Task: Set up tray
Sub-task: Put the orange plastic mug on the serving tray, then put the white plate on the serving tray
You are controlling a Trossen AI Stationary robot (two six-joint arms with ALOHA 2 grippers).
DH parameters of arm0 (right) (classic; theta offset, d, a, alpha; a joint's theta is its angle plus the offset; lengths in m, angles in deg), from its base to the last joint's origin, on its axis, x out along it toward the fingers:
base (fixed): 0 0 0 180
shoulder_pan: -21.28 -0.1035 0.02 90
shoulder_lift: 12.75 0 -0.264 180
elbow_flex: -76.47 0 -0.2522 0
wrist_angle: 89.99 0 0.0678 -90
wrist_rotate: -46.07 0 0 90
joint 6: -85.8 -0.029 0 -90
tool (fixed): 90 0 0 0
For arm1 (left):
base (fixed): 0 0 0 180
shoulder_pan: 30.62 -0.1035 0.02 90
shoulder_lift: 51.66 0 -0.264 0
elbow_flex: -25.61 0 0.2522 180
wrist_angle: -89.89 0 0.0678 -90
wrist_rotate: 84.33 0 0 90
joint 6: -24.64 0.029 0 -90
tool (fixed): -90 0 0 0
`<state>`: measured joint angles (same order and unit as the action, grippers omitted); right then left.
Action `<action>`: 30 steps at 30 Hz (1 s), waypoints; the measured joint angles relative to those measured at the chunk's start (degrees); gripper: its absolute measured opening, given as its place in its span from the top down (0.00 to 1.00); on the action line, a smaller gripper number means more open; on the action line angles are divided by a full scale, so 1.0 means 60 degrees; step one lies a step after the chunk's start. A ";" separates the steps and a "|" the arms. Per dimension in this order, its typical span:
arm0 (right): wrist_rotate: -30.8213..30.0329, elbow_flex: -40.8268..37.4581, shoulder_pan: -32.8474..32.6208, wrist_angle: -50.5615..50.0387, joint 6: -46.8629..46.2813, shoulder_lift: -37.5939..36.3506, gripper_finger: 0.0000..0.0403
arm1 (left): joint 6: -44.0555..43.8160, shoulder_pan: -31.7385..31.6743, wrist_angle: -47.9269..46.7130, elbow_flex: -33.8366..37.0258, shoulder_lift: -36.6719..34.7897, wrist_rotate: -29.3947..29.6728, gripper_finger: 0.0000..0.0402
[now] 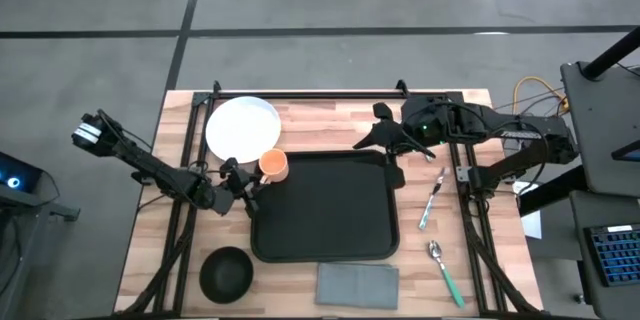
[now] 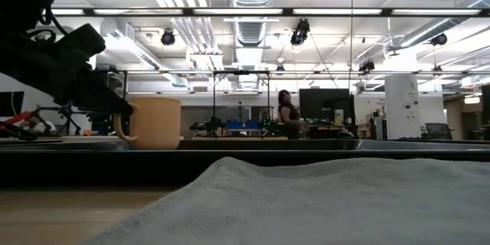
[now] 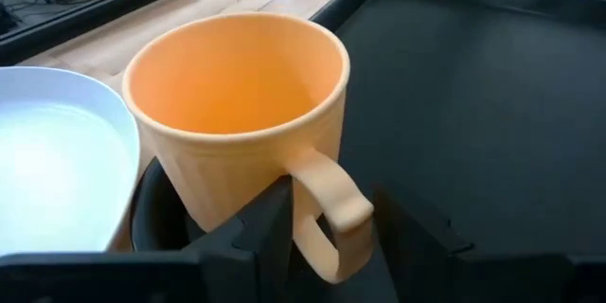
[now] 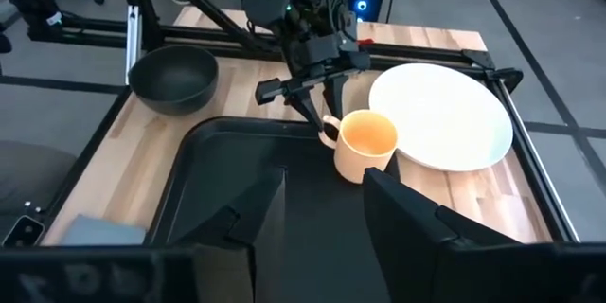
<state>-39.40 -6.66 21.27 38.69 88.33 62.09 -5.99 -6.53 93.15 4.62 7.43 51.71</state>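
The orange plastic mug [image 3: 248, 123] sits right in front of my left wrist camera, its handle between my two dark fingers [image 3: 260, 237]. My left gripper [image 1: 243, 182] has its fingers parted on either side of that handle with a gap showing on each side, so I see no grip on it. The mug stands upright at the far left corner of the large black rectangular tray [image 1: 325, 210], on its raised rim edge, with the round white plate [image 1: 242, 126] just beside it on the wooden table [image 1: 460, 260]. From above, the tray lies in the middle of the table, and my left gripper sits just off its left far corner, touching nothing of the tray that I can make out.

My right gripper [image 1: 390, 152] hangs over the tray's far right corner, fingers parted and empty; through its wrist camera the tray spreads out just beyond its fingertips [image 4: 256, 210].

Near the left front corner of the tray rests a dark round bowl [image 1: 225, 273]. A folded grey cloth napkin [image 1: 357, 285] lies just beside the tray's front edge. To the tray's right, apart from it, lie a metal fork [image 1: 431, 201] and a green-handled spoon [image 1: 444, 270].

In the low view a person [image 2: 290, 119] stands far back in the room.
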 joint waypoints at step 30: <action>-0.0022 0.0000 0.0004 -0.0429 0.0110 -0.0029 0.67 | -0.1314 0.0004 -0.6633 -0.2416 -0.2030 -0.0659 0.67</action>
<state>-39.53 -6.66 21.29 36.12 88.99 61.92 -13.88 -6.51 53.35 -9.87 -4.75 47.76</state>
